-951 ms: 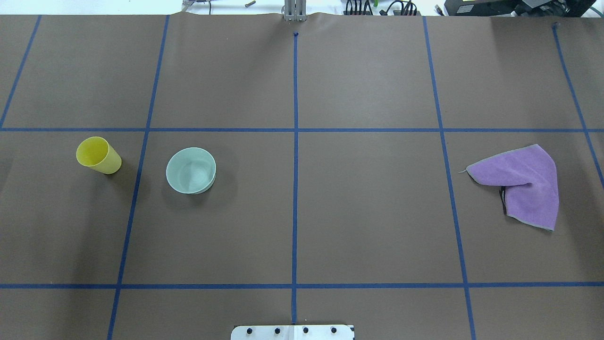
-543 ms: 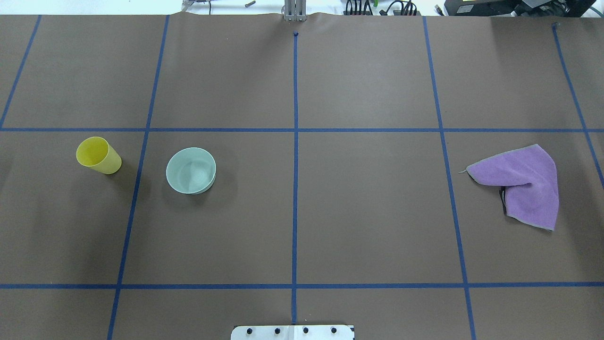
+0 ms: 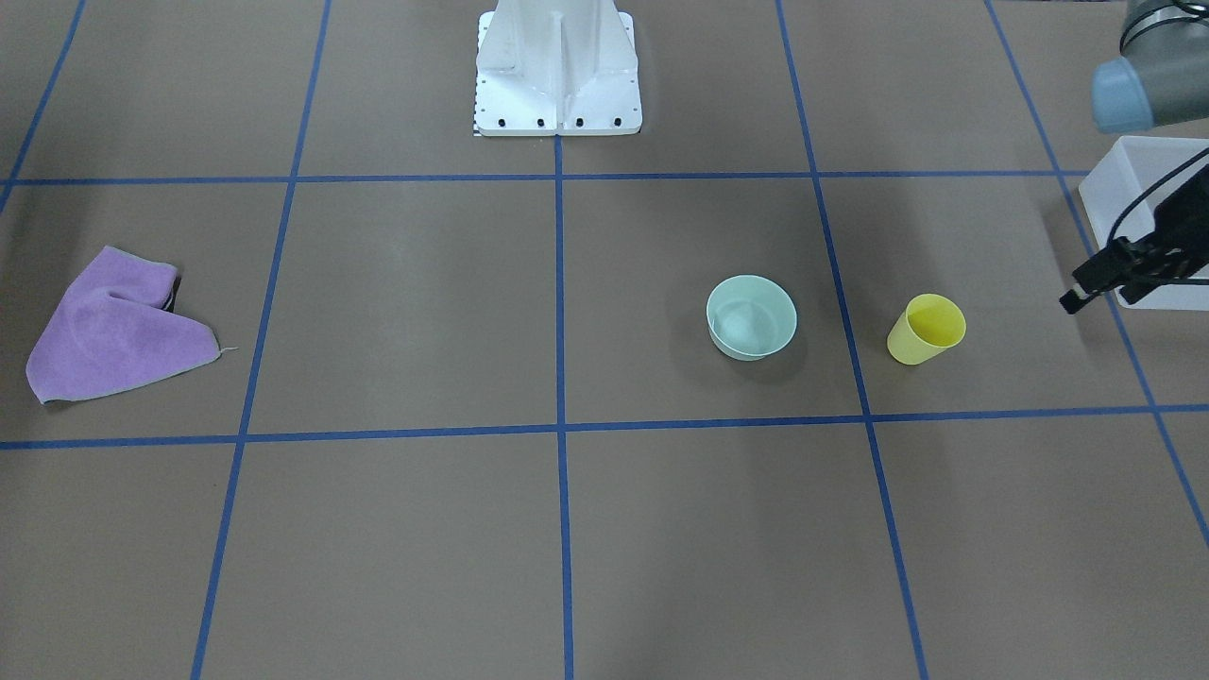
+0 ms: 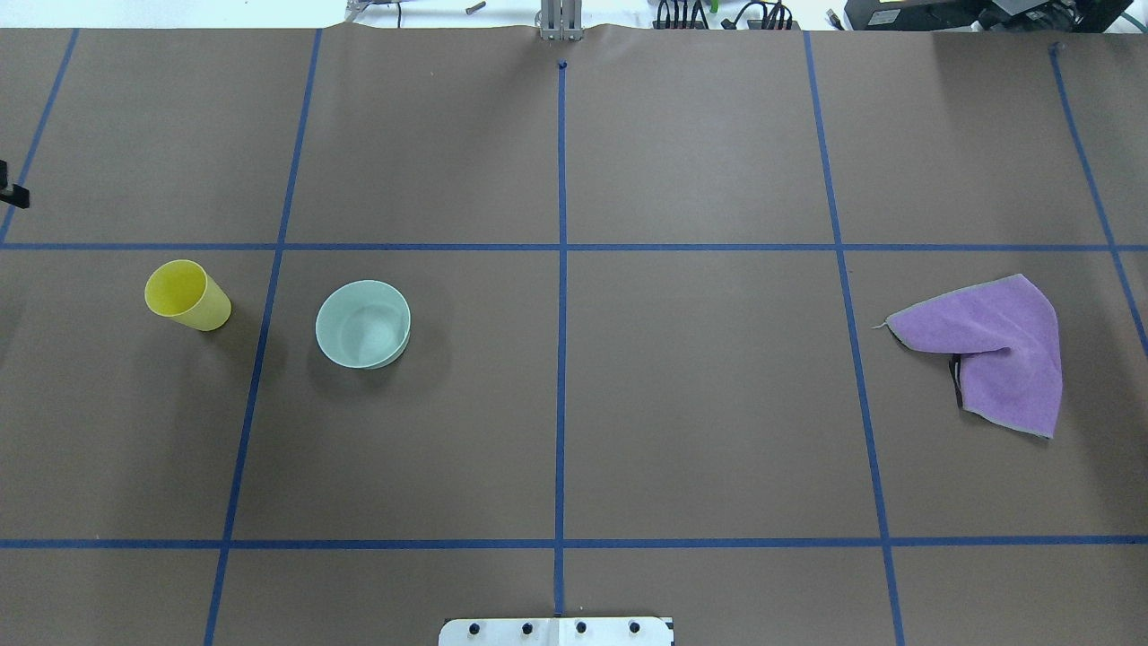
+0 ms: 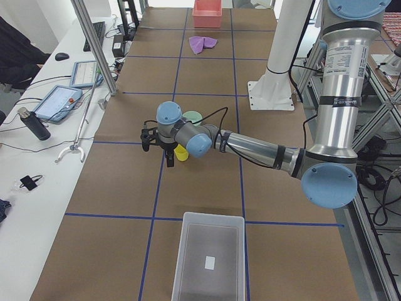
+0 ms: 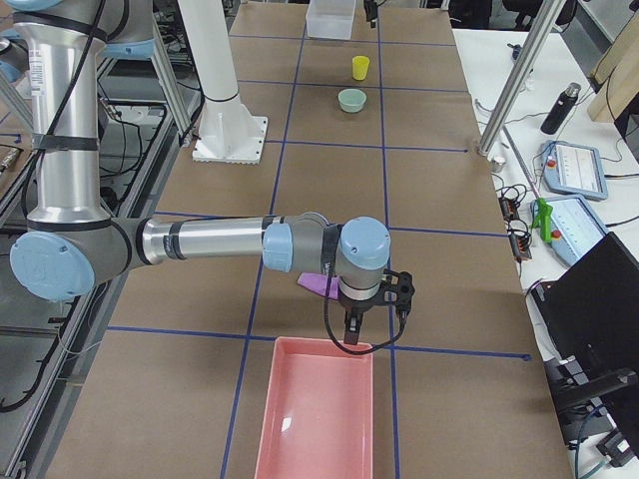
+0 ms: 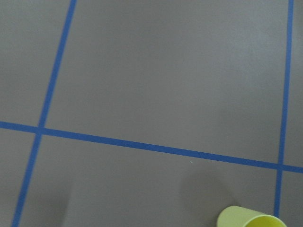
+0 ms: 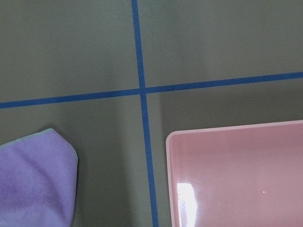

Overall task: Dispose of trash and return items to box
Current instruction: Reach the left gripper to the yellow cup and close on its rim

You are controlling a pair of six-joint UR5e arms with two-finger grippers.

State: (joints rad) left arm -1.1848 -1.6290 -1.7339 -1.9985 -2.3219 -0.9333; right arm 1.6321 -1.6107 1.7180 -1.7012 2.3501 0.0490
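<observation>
The yellow cup (image 4: 186, 294) stands upright on the left half of the table, with the mint-green bowl (image 4: 363, 323) upright to its right. Both also show in the front view, cup (image 3: 926, 329) and bowl (image 3: 752, 316). The frosted-white box (image 3: 1143, 165) sits at the table's left end (image 5: 210, 257). My left gripper (image 3: 1072, 300) hovers between the box and the cup, empty and open. Its wrist view catches the cup's rim (image 7: 251, 218). My right gripper (image 6: 349, 329) hangs over the near edge of a pink bin; it is open.
A purple cloth (image 4: 991, 345) lies crumpled on the right half of the table, next to the pink bin (image 6: 315, 414) at the right end. The white robot base (image 3: 557, 66) stands at the table's near-middle edge. Blue tape lines grid the brown table.
The tip of my left gripper has come into the overhead view at its left edge. The cup, bowl and cloth have not moved.
</observation>
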